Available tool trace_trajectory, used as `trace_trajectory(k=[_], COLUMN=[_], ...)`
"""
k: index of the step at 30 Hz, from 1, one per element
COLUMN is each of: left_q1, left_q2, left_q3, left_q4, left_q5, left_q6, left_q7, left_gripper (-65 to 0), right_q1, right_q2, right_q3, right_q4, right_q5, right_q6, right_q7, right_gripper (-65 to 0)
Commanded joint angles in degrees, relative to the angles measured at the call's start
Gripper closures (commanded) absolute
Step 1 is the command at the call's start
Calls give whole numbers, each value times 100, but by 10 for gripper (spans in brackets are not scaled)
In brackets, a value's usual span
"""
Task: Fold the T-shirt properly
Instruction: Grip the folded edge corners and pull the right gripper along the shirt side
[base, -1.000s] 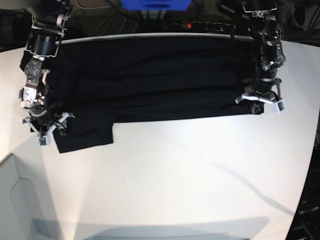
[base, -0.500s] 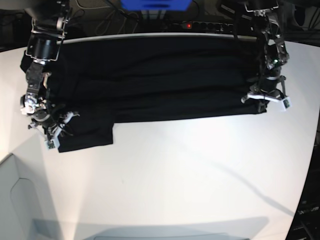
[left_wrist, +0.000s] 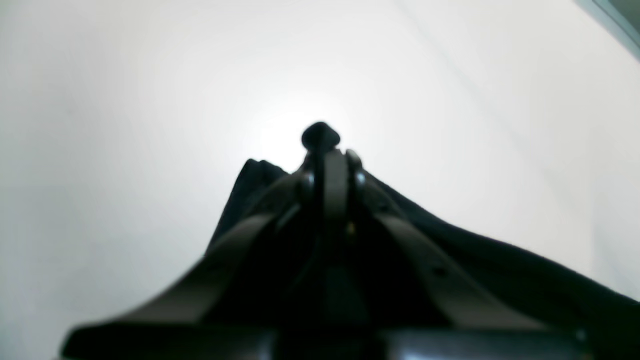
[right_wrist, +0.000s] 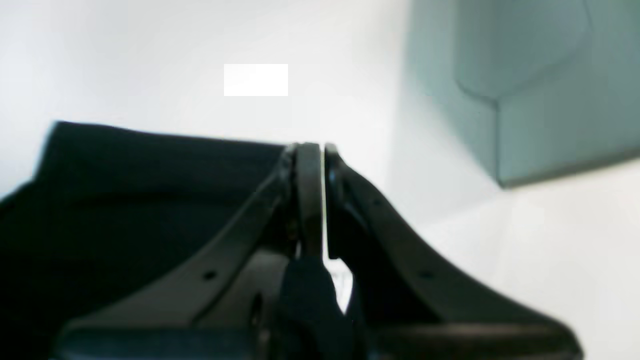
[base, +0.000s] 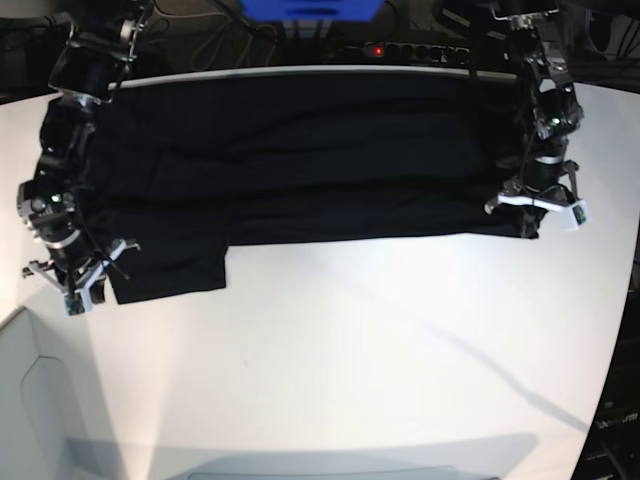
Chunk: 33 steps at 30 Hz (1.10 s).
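Observation:
The black T-shirt (base: 300, 150) lies spread across the far half of the white table (base: 350, 350), with one sleeve (base: 170, 265) hanging toward the front at the left. At the shirt's right edge my left gripper (base: 535, 208) is shut on it; a small lump of black cloth (left_wrist: 320, 136) pokes out past the closed fingertips. My right gripper (base: 85, 275) is at the sleeve's outer edge with its fingers together. The cloth (right_wrist: 150, 200) runs up to the left finger (right_wrist: 307, 190), and a dark fold sits between the fingers lower down.
A pale grey box (base: 25, 400) stands at the table's front left corner, close to my right gripper, and also shows as the grey box (right_wrist: 550, 100) beyond the fingers. Cables, a power strip (base: 410, 50) and a blue object (base: 310, 8) line the back edge.
My right gripper went from open to shut at the sleeve's edge and shifted left and toward the front. The left gripper, still shut, moved slightly right, taking the shirt's edge with it.

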Motion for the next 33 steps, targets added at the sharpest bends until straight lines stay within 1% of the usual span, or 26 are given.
trace_trajectory(k=[1,2,3,5,7,8,10,17,26,28,29,31,33], left_q1=[-38,-38,-38,-38,-20,-3,-3,6,15,15,15,15,15], left_q2=[-81,-81,-81,-81,-81,-81,-81,-81,-81,-81,-81,-81,-81], left_q3=[-35,-35,-35,-35,-35,-35,-35,-35,-35,-35,-35,-35,-35], left_q4=[106,97,89,89,89,80,80,80,80,89,89,80,80], left_q5=[-23,-23,-23,-23,-23,-23,-5,-14,-23,-23,-23,-23,-5], left_q6=[12,12,12,12,12,12,4,4,12,12,12,12,12], left_q7=[-124,-124,-124,-124,-124,-124,-124,-124,-124,-124,-124,-124,-124], left_gripper=[0,0,0,0,0,0,0,0,0,0,0,0,0], right_q1=[74,74,83,136,136,136,198,681,743,751,751,751,751], right_q2=[79,79,79,105,167,175,175,193,184,184,184,184,193], right_q3=[98,133,168,168,133,124,124,151,124,124,116,116,116], right_q4=[90,46,-42,-280,-447,-552,-807,-1844,-2530,-2627,-2671,-2741,-2768], right_q5=[58,58,58,58,58,67,67,67,67,67,67,67,67], right_q6=[27,27,27,36,45,45,45,54,80,282,388,608,731], right_q7=[48,-58,-207,-453,-506,-506,-471,-524,-533,-533,-533,-533,-533], right_gripper=[-31,-64,-112,-223,-327,-369,-414,-407,-402,-370,-344,-256,-148])
